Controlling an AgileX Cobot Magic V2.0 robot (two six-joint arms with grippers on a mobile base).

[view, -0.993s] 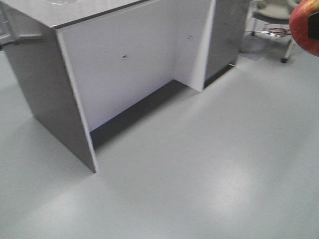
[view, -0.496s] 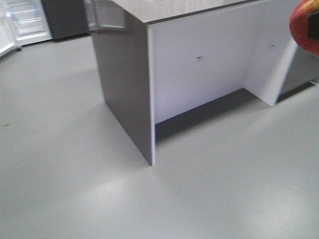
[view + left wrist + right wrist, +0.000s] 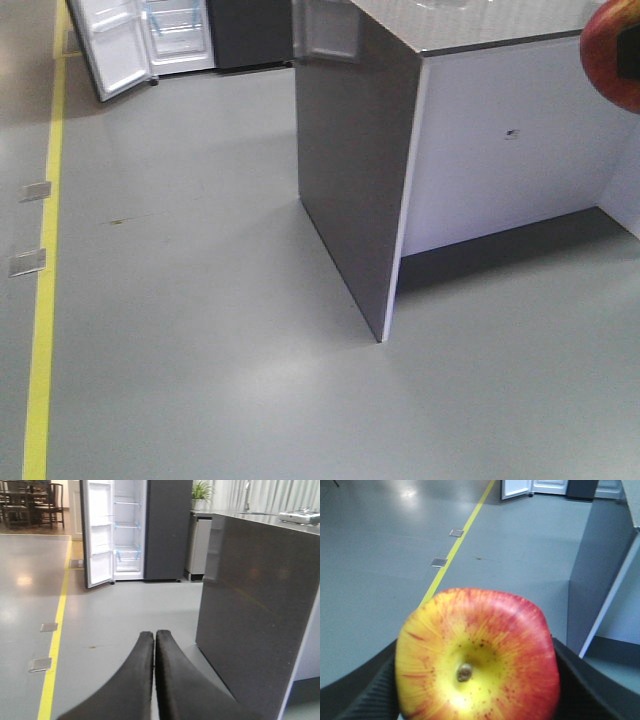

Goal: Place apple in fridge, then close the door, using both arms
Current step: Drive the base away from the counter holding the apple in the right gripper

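- Here the right gripper (image 3: 475,652) is clamped on the apple (image 3: 485,630). Its two black fingers (image 3: 370,695) press the fruit from either side, and the stem dimple faces the wrist camera.
- In the front view only part of the apple (image 3: 610,55) shows, a red and yellow bulge at the top right edge, in the air in front of the counter (image 3: 355,150).
- The left gripper (image 3: 154,635) is clenched with nothing in it. Its two dark fingers (image 3: 142,665) lie pressed together and point toward the fridge (image 3: 129,530).
- The fridge stands well apart from both arms, across a stretch of grey floor. Its white inside shows, with shelves and blue strips.
- The door (image 3: 97,535) is swung wide open on the left of the opening, its white inner face turned to the room.
- The counter, dark grey on its side, stands near on the right of the left gripper.
- A yellow line (image 3: 57,630) runs along the floor on the left, with two small metal plates (image 3: 48,627) just beside it.
- A potted plant (image 3: 202,489) sits to the right of the fridge, and dark chairs (image 3: 35,505) stand far off to the left.
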